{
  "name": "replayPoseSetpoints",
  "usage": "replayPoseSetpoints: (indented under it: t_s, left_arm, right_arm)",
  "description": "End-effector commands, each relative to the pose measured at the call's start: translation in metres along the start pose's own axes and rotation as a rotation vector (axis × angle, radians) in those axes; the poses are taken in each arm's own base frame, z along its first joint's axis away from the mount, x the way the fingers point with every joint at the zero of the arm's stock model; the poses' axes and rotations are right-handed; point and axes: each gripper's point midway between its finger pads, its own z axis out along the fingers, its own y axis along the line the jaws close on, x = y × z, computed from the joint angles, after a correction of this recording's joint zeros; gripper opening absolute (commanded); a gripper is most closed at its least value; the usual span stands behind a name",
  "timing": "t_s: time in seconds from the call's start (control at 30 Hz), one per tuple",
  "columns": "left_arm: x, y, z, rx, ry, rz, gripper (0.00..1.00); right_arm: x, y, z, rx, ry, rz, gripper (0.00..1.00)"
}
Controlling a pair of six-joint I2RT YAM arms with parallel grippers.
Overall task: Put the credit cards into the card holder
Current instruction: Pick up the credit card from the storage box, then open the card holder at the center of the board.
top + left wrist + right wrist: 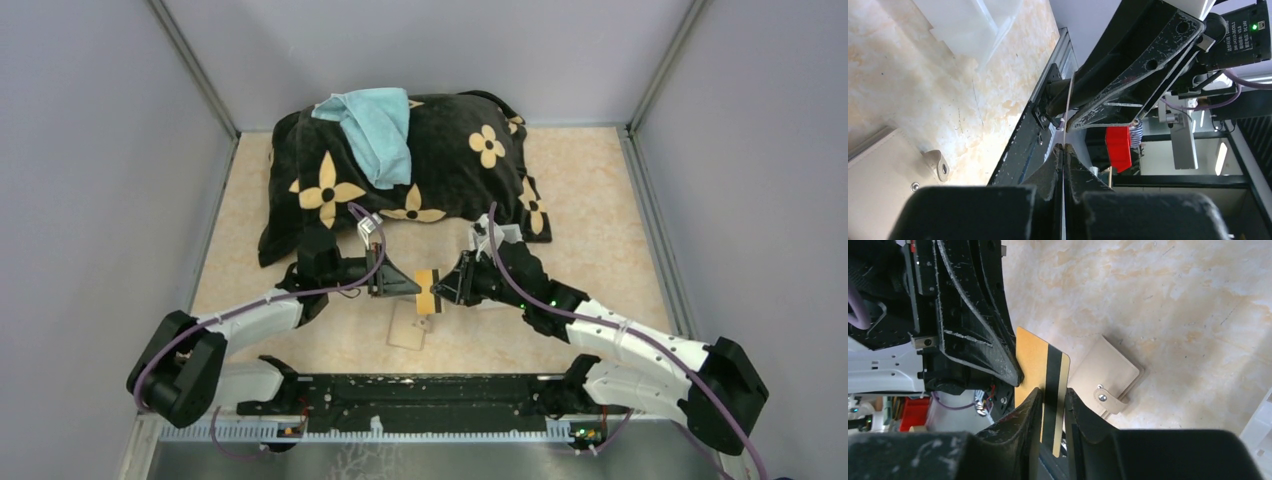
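A gold credit card [427,290] with a black stripe hangs above the table between both grippers. My left gripper [412,287] is shut on its left end; in the left wrist view the card [1066,115] shows edge-on as a thin line pinched between the jaws [1063,147]. My right gripper [442,288] is at the card's right end. In the right wrist view its jaws [1053,392] stand a narrow gap apart, with the card's [1040,360] stripe showing through the gap. The tan card holder [408,326] [1108,372] [883,180] lies closed on the table just below.
A black pillow with yellow flowers [400,170] lies at the back, with a light blue cloth [375,125] on it. A white plastic tray [968,25] [1260,425] stands under the right arm. Grey walls close in three sides.
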Motion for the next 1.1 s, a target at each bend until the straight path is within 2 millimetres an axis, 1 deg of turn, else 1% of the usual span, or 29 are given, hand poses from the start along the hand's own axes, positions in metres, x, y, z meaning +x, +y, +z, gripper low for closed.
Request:
replayPoseSetpoints:
  t_s: [0.0,0.1,0.13,0.2,0.27,0.3,0.33,0.37,0.43,0.47,0.53,0.57,0.63,0.67,0.77,0.83,0.9,1.0,1.07]
  left_arm:
    - [0.002,-0.011,0.002,0.080,0.015,0.027,0.00]
    - [0.002,-0.004,0.004,0.068,0.020,0.010,0.00]
    - [0.002,-0.003,0.005,0.065,0.019,0.006,0.00]
    - [0.000,0.000,0.006,0.055,0.015,0.001,0.01]
    - [-0.003,0.008,0.007,0.011,0.005,-0.014,0.19]
    - [-0.005,0.016,0.007,-0.029,-0.003,-0.028,0.34]
    - [-0.008,0.025,0.007,-0.079,-0.015,-0.037,0.43]
    - [-0.009,0.035,0.005,-0.138,-0.027,-0.035,0.49]
    - [-0.014,0.054,-0.001,-0.261,-0.070,-0.045,0.56]
    - [-0.016,0.064,-0.006,-0.325,-0.093,-0.053,0.58]
    - [-0.019,0.082,-0.018,-0.445,-0.155,-0.062,0.59]
    - [-0.018,0.089,-0.025,-0.493,-0.176,-0.067,0.59]
    - [-0.017,0.101,-0.039,-0.587,-0.223,-0.080,0.59]
    - [-0.013,0.109,-0.047,-0.643,-0.235,-0.095,0.58]
    - [-0.008,0.122,-0.069,-0.759,-0.287,-0.101,0.54]
    - [-0.004,0.127,-0.083,-0.814,-0.317,-0.102,0.49]
    - [0.002,0.132,-0.093,-0.847,-0.335,-0.105,0.42]
    - [0.012,0.137,-0.102,-0.870,-0.342,-0.108,0.31]
    - [0.018,0.140,-0.106,-0.882,-0.343,-0.115,0.27]
  right_arm:
    - [-0.013,0.037,-0.003,-0.192,-0.035,0.026,0.17]
    - [-0.015,0.043,-0.005,-0.219,-0.030,0.032,0.03]
    - [-0.015,0.045,-0.005,-0.224,-0.028,0.032,0.00]
    - [-0.017,0.048,-0.005,-0.234,-0.023,0.038,0.00]
    - [-0.019,0.051,-0.006,-0.239,-0.018,0.038,0.00]
    - [-0.020,0.052,-0.005,-0.236,-0.016,0.038,0.00]
    - [-0.020,0.052,-0.005,-0.230,-0.012,0.039,0.00]
    - [-0.021,0.052,-0.005,-0.218,-0.007,0.037,0.00]
    - [-0.023,0.049,-0.003,-0.185,0.003,0.036,0.00]
    - [-0.023,0.047,-0.003,-0.167,0.005,0.035,0.00]
    - [-0.022,0.040,-0.001,-0.108,0.022,0.030,0.00]
    - [-0.023,0.043,0.000,-0.090,0.026,0.020,0.00]
    - [-0.015,0.039,0.004,-0.023,0.069,0.006,0.00]
    - [-0.014,0.041,0.006,-0.003,0.082,-0.005,0.00]
    - [-0.003,0.039,0.017,0.094,0.136,-0.015,0.00]
    - [0.001,0.035,0.022,0.170,0.160,-0.013,0.00]
    - [0.006,0.031,0.027,0.237,0.182,-0.013,0.00]
    - [0.011,0.030,0.036,0.320,0.196,-0.022,0.00]
    - [0.017,0.028,0.042,0.382,0.216,-0.032,0.00]
